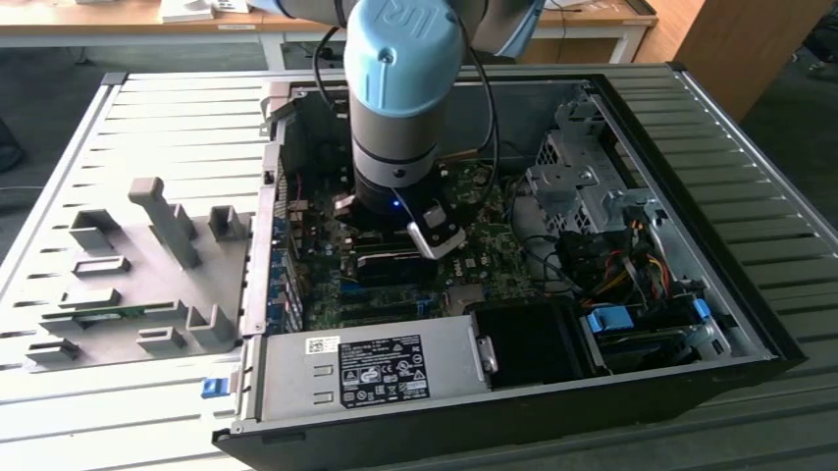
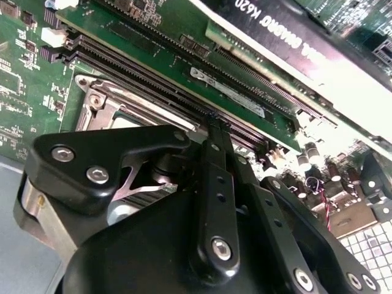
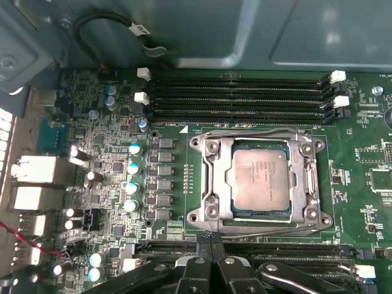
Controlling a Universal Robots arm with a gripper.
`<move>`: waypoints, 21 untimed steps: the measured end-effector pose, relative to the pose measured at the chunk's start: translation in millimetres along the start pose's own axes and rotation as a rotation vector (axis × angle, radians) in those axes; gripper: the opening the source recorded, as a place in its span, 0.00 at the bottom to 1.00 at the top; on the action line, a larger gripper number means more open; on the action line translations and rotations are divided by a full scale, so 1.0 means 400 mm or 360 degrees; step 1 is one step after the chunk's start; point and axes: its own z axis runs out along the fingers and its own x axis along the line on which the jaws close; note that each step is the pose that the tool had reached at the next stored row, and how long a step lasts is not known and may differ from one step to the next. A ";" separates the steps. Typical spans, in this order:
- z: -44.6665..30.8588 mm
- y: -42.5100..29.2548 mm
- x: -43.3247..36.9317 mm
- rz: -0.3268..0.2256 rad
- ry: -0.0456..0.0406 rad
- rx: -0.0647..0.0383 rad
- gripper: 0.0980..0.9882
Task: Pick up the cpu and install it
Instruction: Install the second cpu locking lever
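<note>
In the first wrist view the cpu (image 3: 260,178), a flat square with a silver-grey top, lies inside the open metal socket frame (image 3: 211,177) on the green motherboard (image 3: 355,184). My gripper (image 3: 210,236) hangs just off the socket's edge, over the memory slots. Its black fingertips are pressed together and hold nothing. The second wrist view has the same shut gripper (image 2: 214,122) close above the board, with a corner of the socket frame (image 2: 98,98) beyond it. In the exterior view my arm (image 1: 399,118) reaches straight down into the open computer case (image 1: 733,294).
A graphics card (image 2: 288,37) and memory slots (image 3: 239,92) flank the socket. Capacitors (image 3: 131,168) stand beside it. In the case are a power supply (image 1: 380,368), drive cage (image 1: 590,167) and cables (image 1: 615,265). Grey fixture blocks (image 1: 144,265) sit on the table at the exterior view's left.
</note>
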 end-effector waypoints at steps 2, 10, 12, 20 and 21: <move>0.003 -0.001 0.000 -0.0001 -0.0002 -0.0004 0.01; 0.008 -0.002 0.005 -0.0005 -0.0018 -0.0043 0.01; 0.008 -0.002 0.008 -0.0006 -0.0022 -0.0054 0.01; 0.013 -0.003 0.021 -0.0011 -0.0039 -0.0071 0.01; 0.013 -0.003 0.022 -0.0012 -0.0041 -0.0075 0.01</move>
